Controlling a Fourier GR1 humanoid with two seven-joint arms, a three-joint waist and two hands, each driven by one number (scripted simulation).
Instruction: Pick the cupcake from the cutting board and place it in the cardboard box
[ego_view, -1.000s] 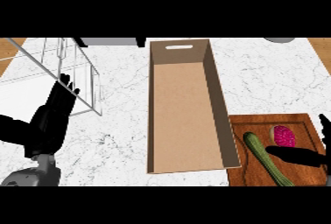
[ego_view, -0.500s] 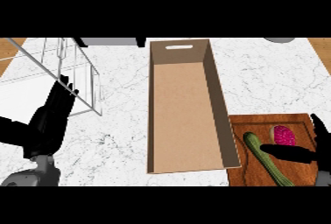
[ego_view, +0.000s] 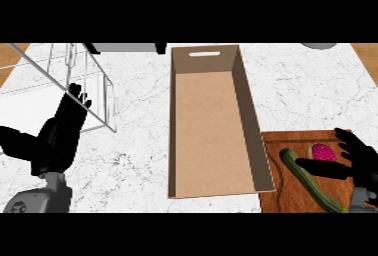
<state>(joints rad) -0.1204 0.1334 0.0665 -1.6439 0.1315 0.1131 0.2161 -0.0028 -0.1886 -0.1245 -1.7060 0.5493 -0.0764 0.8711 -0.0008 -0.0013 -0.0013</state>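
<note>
The task had barely begun. The cupcake (ego_view: 322, 151) sat on the cutting board (ego_view: 279, 141), beside a green cucumber (ego_view: 304, 178), and the cardboard box (ego_view: 210, 130) on the table (ego_view: 140, 165) did not yet hold it. The right hand (ego_view: 359, 161) was at the cupcake, fingers spread and thumb reaching out below it, not curled round it. The left hand (ego_view: 63, 131) rested open at the left. Grasping, lifting, carrying across and releasing all remained.

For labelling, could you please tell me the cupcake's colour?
The cupcake is pink-magenta, seen in the head view.
</note>
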